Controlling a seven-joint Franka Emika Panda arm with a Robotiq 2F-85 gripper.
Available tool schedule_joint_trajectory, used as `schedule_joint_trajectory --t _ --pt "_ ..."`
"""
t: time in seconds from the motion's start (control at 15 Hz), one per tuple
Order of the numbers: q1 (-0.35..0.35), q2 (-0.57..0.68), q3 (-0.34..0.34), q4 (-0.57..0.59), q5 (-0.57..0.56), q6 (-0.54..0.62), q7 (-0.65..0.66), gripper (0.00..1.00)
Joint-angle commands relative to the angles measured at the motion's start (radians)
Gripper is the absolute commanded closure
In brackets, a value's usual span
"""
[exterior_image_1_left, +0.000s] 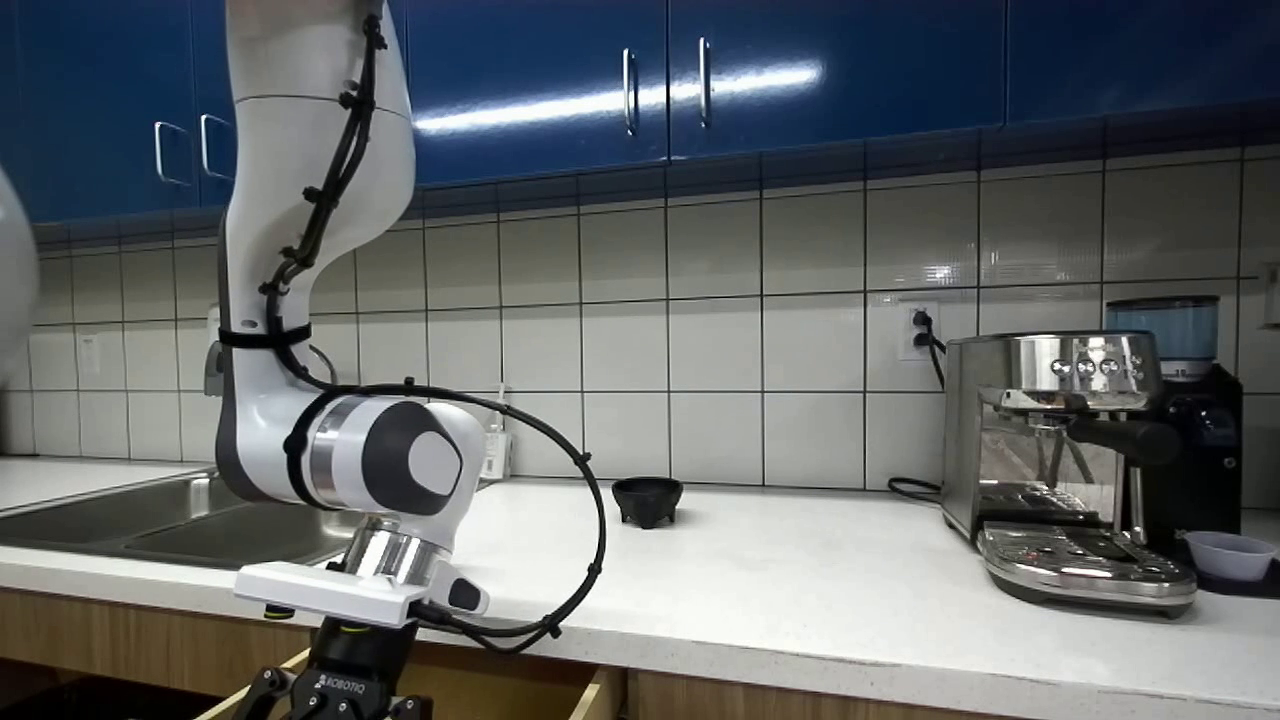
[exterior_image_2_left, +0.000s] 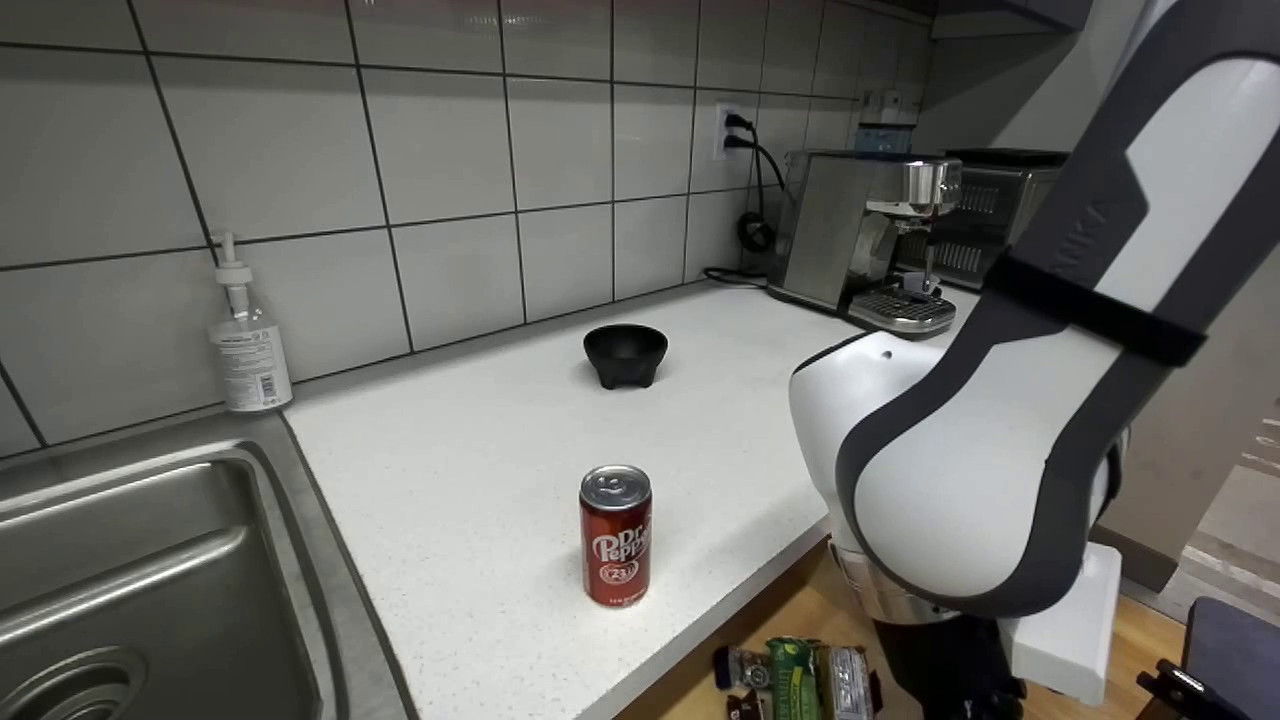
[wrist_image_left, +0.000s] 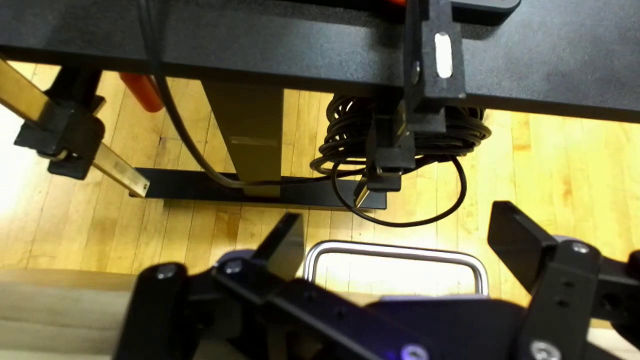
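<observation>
"Metal handle: report its position and your own condition."

"It shows between the fingers of my gripper in the wrist view, fixed, as I read it, to the front of the wooden drawer, which stands open. The fingers are spread wide and pinch nothing. Contact with the handle I cannot determine."

"Step in hand, and what it requires?"

"I judge it to be positioning at the handle. A hold there would call for squaring the fingers to its bar before closing them."

"Surface and room?"

"Packets appear to lie inside the drawer. On the white worktop, a red soda can stands upright near the front edge, a black bowl well apart towards the tiles. A soap bottle stands at the back corner of the sink; a coffee machine occupies the opposite end. Blue cupboards hang above. Below, coiled cable shows over a light wooden floor."
</observation>
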Motion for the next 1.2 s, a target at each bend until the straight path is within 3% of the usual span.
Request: schedule_joint_trajectory --t 0.0,1.13 --pt "-0.029 0.035 0.008 0.025 -0.046 0.069 -0.044 0.00" --pt "-0.034 0.058 0.020 0.094 -0.127 0.176 -0.080 0.00"
